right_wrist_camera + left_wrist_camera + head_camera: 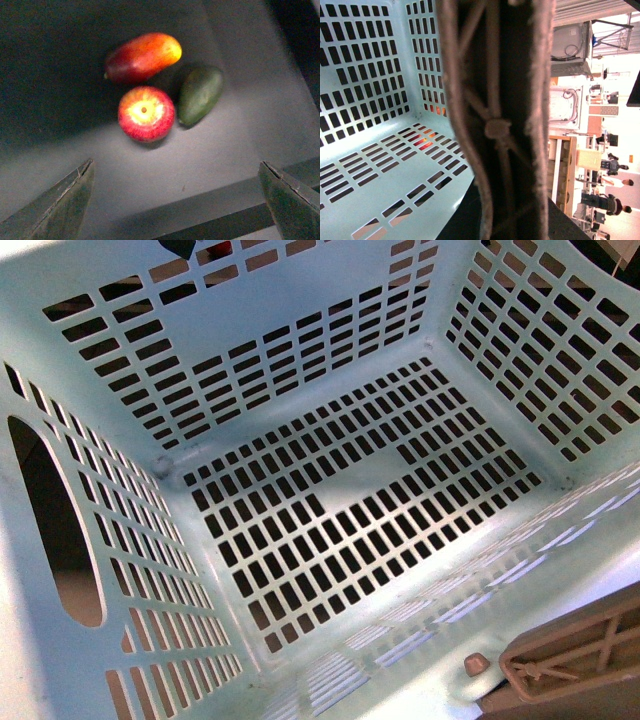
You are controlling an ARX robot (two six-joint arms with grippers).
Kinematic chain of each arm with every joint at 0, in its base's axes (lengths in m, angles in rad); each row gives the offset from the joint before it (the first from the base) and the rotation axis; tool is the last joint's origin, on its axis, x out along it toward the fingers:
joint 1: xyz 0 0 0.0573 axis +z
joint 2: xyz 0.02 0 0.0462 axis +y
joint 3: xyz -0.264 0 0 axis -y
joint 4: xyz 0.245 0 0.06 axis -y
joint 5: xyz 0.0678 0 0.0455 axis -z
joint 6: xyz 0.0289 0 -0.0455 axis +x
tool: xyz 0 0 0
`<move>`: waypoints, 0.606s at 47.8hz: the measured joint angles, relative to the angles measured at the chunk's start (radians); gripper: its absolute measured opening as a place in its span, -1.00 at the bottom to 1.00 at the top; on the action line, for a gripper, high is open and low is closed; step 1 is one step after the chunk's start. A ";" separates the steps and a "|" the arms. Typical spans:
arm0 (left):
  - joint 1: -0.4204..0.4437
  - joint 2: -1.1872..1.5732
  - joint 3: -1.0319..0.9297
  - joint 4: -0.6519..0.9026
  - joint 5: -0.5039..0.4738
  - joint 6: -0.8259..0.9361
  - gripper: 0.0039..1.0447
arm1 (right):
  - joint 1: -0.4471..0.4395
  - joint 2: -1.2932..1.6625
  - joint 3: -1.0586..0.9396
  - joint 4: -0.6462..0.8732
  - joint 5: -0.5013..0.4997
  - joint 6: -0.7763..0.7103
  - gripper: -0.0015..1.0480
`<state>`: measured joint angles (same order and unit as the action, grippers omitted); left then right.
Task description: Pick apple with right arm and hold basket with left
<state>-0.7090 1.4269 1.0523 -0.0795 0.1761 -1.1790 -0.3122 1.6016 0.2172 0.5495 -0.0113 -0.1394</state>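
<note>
The right gripper (176, 162) is wide open and empty, with the apple (146, 114) just ahead at its 12 o'clock, so it seems to be reaching and should next drop around the apple and close, while the left gripper (570, 660) sits at the basket's (330, 295) 5 o'clock rim, grip unclear.

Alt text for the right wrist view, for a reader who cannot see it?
A red apple lies on a dark surface, close beside a red-yellow oval fruit and a dark green fruit. The right gripper is open short of them, touching nothing.
</note>
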 joint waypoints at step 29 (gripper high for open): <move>0.000 0.000 0.000 0.000 -0.001 0.000 -0.88 | 0.082 0.624 0.378 -0.020 0.077 -0.131 0.83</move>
<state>-0.7090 1.4269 1.0523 -0.0795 0.1753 -1.1786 -0.2306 2.2257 0.5953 0.5293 0.0654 -0.2703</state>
